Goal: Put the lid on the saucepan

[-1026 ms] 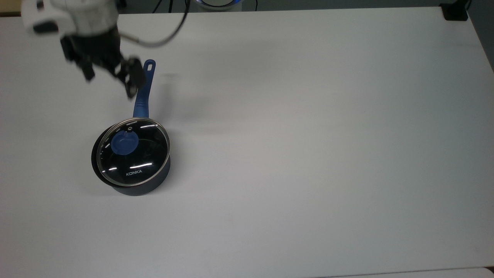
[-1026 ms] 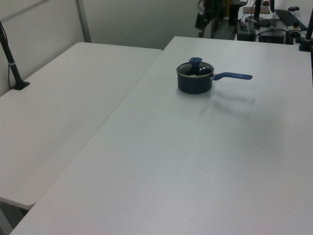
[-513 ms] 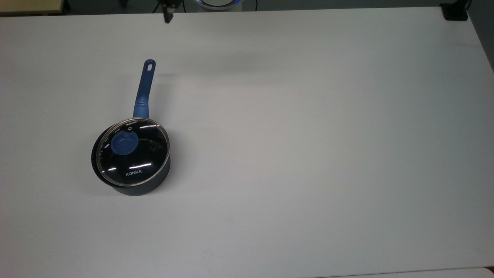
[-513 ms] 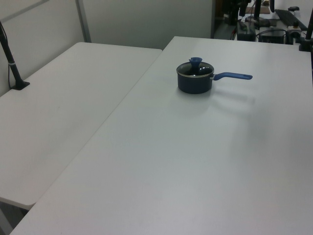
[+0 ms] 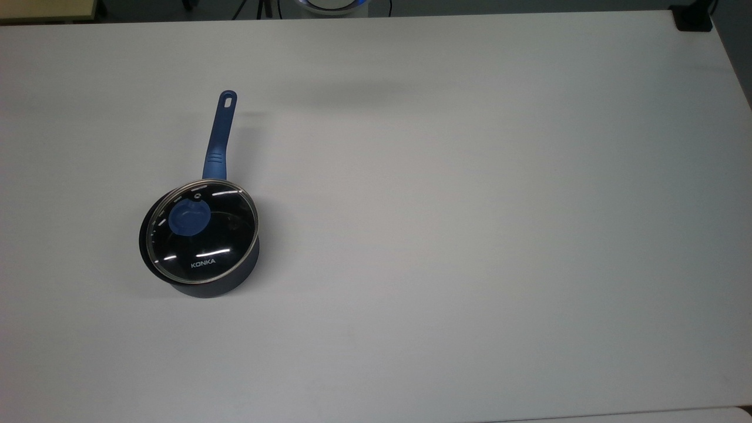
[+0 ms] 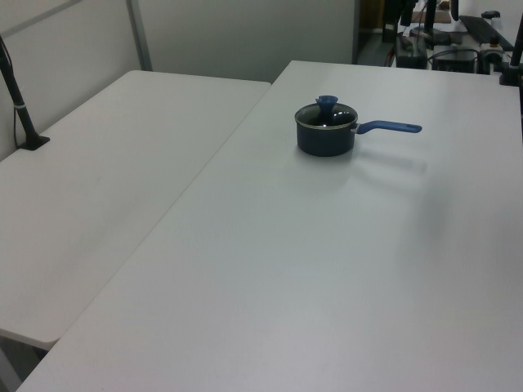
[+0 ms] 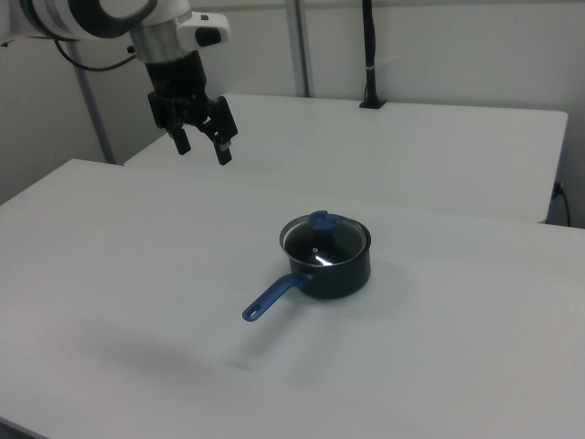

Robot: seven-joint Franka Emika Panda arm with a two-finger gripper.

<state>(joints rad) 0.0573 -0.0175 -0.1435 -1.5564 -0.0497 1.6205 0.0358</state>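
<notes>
On the table: the saucepan point(image 5: 200, 247) stands on the white table point(image 5: 470, 205), handle toward the top view's top edge.
Lid: the lid point(image 5: 202, 230) sits on the pan's rim, blue knob point(image 5: 189, 217) up; from the top view it looks a little off-centre.
Gripper: the gripper point(image 7: 203, 142) hangs high, well apart from the pan, at the right view's upper left, fingers spread and holding nothing.
Handling: glass disc, likely stiff, smooth and breakable, moderately heavy.
Hold: the knob is the best grip; the steel rim would probably slip.
Progress: task looks essentially done.
</notes>
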